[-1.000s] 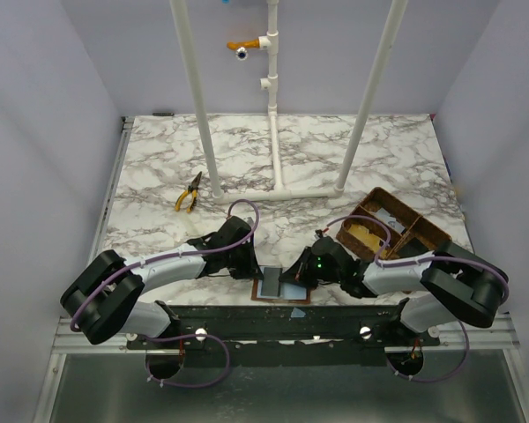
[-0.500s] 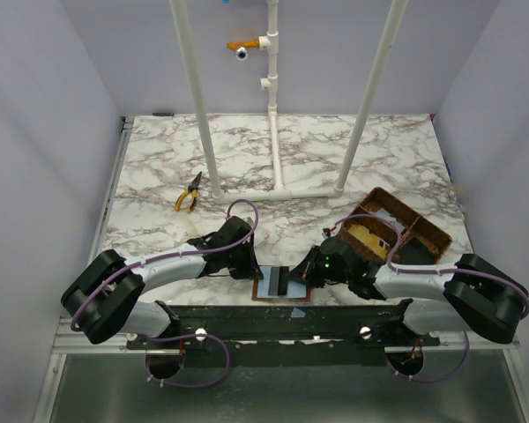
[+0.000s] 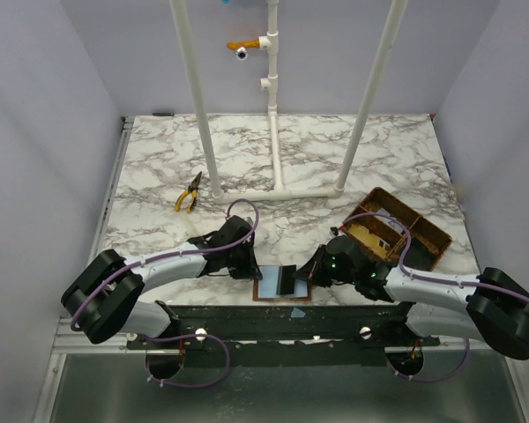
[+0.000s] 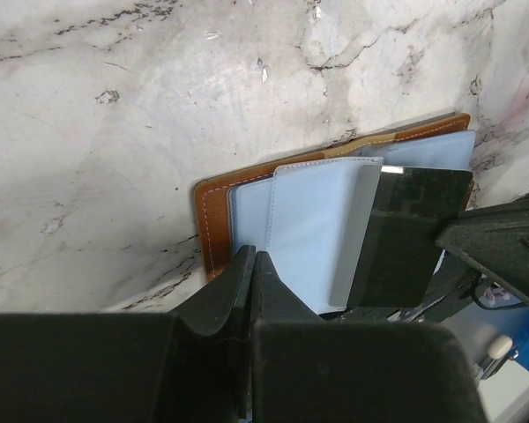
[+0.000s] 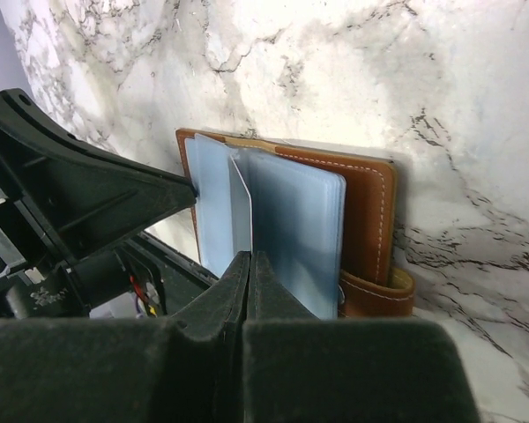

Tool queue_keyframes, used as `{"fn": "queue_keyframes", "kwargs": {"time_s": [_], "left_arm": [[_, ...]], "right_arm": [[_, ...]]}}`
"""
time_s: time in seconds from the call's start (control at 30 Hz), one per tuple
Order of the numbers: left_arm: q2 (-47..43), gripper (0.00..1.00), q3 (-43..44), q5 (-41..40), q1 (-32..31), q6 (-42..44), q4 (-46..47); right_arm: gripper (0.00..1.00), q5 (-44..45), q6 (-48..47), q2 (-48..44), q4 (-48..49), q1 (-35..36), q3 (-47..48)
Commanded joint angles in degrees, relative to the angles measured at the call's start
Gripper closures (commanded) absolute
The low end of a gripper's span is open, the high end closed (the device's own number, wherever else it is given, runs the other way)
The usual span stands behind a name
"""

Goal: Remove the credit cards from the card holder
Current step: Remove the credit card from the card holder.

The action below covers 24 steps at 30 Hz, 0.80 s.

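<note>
Basket near right end effector; pipe frame well behind card holder.

The left arm and right arm have pale grey tubular links between bulky matte black joints. Thin purple cables loop along both. A small green light glows on the right wrist. The left end effector and right end effector have black wedge-shaped fingers.
</note>
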Motion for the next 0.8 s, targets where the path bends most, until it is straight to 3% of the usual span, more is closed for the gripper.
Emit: {"fn": "queue_keyframes", "kwargs": {"time_s": [0.0, 0.77], "left_arm": [[1.40, 1.00, 0.49, -3.70, 0.13, 1.63, -5.10], [-0.56, 1.00, 4.92, -4.08, 0.22, 4.16, -8.54]], "right_arm": [[0.99, 2.24, -1.78, -2.46, -5.85, -0.50, 1.32], [0.99, 5.91, -3.06, -9.20, -14.90, -1.06, 3.47]]}}
